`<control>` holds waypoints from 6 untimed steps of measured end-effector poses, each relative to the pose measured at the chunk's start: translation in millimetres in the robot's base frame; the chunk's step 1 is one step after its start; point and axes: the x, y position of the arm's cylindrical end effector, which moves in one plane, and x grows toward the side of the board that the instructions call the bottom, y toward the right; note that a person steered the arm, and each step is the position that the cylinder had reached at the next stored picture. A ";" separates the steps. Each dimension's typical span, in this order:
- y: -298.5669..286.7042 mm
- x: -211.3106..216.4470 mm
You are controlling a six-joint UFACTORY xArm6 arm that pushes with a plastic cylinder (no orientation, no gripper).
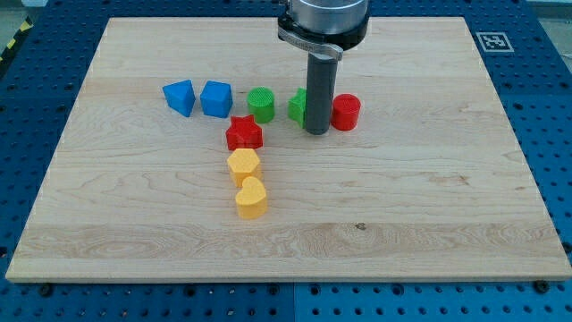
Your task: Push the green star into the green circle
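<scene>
The green circle (pixel 261 104) stands on the wooden board (pixel 429 206), a little above the middle. The green star (pixel 298 105) lies just to its right, with a small gap between them; the rod hides the star's right part. My tip (pixel 316 132) rests on the board right against the star's right side, between the star and a red cylinder (pixel 346 112).
A blue triangle (pixel 180 97) and a blue cube (pixel 215 98) lie left of the green circle. A red star (pixel 244 133) lies below the circle, with a yellow hexagon (pixel 242 165) and a yellow heart (pixel 251 198) below it.
</scene>
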 end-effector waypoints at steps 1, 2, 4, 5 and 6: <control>15.7 -1.4; 36.7 -3.0; 31.2 -35.7; 3.2 -33.5; -31.6 -33.2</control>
